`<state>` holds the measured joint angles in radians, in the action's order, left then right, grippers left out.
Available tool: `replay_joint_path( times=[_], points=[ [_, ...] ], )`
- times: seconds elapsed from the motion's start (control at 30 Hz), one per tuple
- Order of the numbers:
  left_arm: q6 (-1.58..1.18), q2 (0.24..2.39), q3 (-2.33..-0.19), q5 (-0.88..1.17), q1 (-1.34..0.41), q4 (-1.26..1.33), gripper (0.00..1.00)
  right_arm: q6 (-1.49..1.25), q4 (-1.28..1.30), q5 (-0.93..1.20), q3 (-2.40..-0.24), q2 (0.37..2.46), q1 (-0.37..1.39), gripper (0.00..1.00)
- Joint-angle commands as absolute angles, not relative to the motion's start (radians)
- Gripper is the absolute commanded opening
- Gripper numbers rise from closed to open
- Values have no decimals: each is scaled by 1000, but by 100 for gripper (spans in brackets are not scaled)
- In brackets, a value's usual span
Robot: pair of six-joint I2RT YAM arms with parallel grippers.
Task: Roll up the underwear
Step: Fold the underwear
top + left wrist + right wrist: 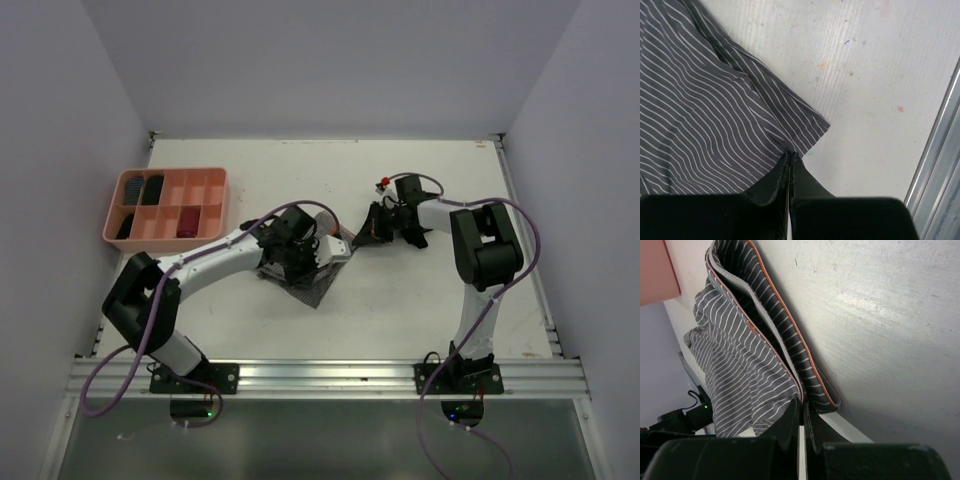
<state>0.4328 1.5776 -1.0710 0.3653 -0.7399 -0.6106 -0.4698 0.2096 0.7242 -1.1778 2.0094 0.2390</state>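
Note:
The grey-and-white striped underwear (322, 272) lies on the white table between the two arms. In the left wrist view its striped cloth (705, 110) fills the left half, and my left gripper (791, 155) is shut on its near hem beside a corner. My left gripper (300, 252) sits over the cloth's left part. In the right wrist view the underwear (740, 360) is folded in layers with an orange-pink waistband edge. My right gripper (802, 402) is shut on that banded edge. From above, the right gripper (375, 228) holds the garment's right end.
A salmon-pink compartment tray (170, 174) stands at the back left with dark and red rolled pieces in some cells; its corner (655, 270) shows in the right wrist view. A metal rail (940, 150) runs along the table's near edge.

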Motion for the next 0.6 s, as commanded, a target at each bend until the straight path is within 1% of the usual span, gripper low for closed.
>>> replay_joint_path(
  times=[0.0, 0.27, 0.47, 0.57],
  points=[
    [448, 1574, -1098, 449, -756, -640, 0, -459, 207, 729, -1206, 2011, 227, 0],
    [414, 1601, -1040, 531, -779, -539, 0, -456, 209, 732, -1204, 2016, 219, 0],
    [391, 1747, -1006, 494, -801, -480, 0, -446, 222, 739, -1224, 2019, 216, 0],
    [387, 1775, -985, 502, -801, -468, 0, -442, 230, 741, -1250, 2011, 207, 0]
  ],
)
